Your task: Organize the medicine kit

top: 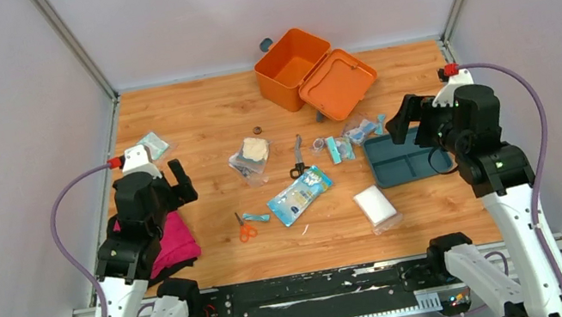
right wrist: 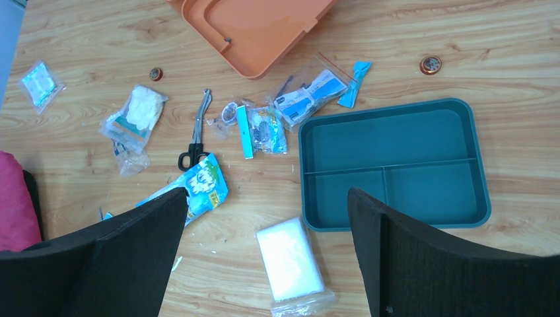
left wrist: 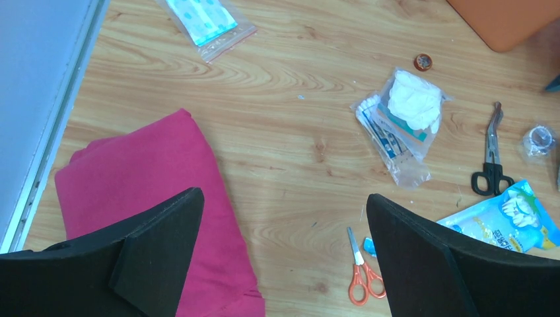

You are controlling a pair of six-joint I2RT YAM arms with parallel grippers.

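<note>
The medicine kit (top: 276, 89) sits open, apparently empty, at the far edge of the surface (top: 192, 122), a blue packet (top: 299, 194), orange scissors (left wrist: 360, 281) and other supplies strewn near the bare teal tray (right wrist: 396, 142), while the left gripper (left wrist: 284, 198) and right gripper (right wrist: 267, 195) hover wide apart, empty, with organizing seemingly unstarted.

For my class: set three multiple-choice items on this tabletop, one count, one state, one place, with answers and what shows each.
1. How many compartments has the teal tray? A two; B three; C five.
2. The medicine kit's lid is: A latched shut; B swung open; C missing.
3. Where does the pink cloth lie? A in the tray; B in the kit; C on the table, near its left edge.
Answers: 1 B, one long compartment beside two shorter ones; 2 B, the box's inside shows from above; 3 C, it lies on the wood.
</note>
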